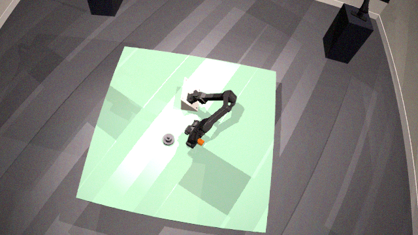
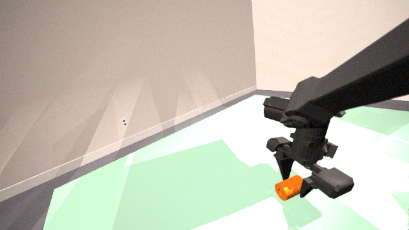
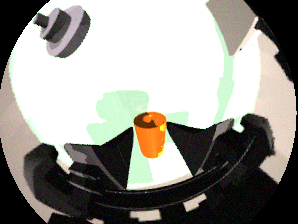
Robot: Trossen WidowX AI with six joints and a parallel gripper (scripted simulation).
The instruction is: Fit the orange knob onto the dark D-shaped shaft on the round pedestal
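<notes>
The orange knob [image 1: 200,141] lies on its side on the green mat, also in the exterior view [image 2: 288,188] and the wrist view [image 3: 150,133]. My gripper [image 2: 294,183] is lowered over it, one fingertip on each side, close to the knob. In the wrist view a thin strip of mat still shows between the fingers and the knob, so the gripper is part-way open around it. The grey round pedestal [image 1: 168,139] with its dark shaft [image 3: 45,22] stands on the mat to the left of the gripper, well apart from the knob.
The arm's white wedge-shaped base [image 1: 189,102] sits near the mat's middle. Dark boxes stand off the mat at the far right [image 1: 347,32] and top left [image 1: 104,6]. A wall runs along the mat's edge in the exterior view.
</notes>
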